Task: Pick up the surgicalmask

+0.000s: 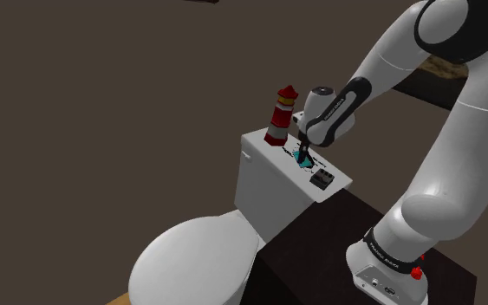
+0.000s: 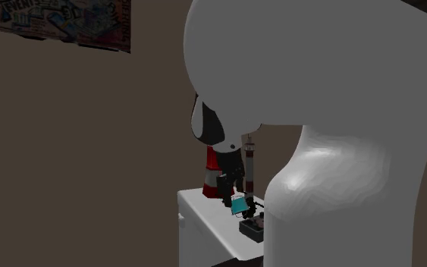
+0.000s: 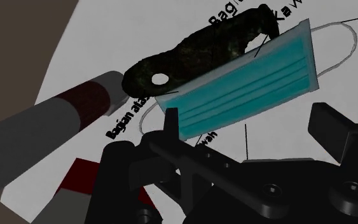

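Observation:
The surgical mask (image 3: 247, 79) is teal with thin white ear loops. It lies partly over a dark flat object with a hole (image 3: 196, 51) on a printed white sheet on the toilet tank lid (image 1: 259, 143). My gripper (image 3: 250, 121) is right at it, fingers apart. One fingertip (image 3: 171, 121) overlaps the mask's near corner, while the other (image 3: 330, 121) stands clear of it. From the shoulder view the mask (image 1: 303, 157) sits under the gripper (image 1: 302, 152). The second exterior view has the mask (image 2: 240, 205) looking tilted below the gripper (image 2: 233, 196).
A red and white striped lighthouse figure (image 1: 279, 115) stands at the lid's far end, close to the gripper. A small dark box (image 1: 322, 179) rests on the lid's near end. Below the tank is the white toilet seat cover (image 1: 190, 260). The robot's dark stand (image 1: 337, 251) adjoins the tank.

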{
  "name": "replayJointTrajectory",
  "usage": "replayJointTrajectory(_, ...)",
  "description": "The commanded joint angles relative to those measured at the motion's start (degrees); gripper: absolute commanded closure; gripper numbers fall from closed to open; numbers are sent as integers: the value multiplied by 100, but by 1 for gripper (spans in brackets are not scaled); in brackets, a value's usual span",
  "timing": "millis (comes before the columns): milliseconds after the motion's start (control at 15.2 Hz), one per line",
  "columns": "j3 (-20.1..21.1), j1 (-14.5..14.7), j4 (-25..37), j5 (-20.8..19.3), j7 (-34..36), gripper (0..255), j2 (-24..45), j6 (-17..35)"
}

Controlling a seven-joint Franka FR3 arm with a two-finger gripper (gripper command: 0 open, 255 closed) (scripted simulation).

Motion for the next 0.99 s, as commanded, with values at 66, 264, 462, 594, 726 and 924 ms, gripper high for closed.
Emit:
replayJointTrajectory(66,3,-8,9,8,-4,255,44,38)
replayJointTrajectory(264,2,-7,6,5,-3,255,41,39)
replayJointTrajectory(462,2,-8,7,6,-4,255,42,38)
replayJointTrajectory(594,0,1,3,-2,11,255,41,40)
replayJointTrajectory(726,-3,8,-15,-2,-22,255,-150,-132)
replayJointTrajectory(924,-4,17,-30,0,-71,255,-430,-394)
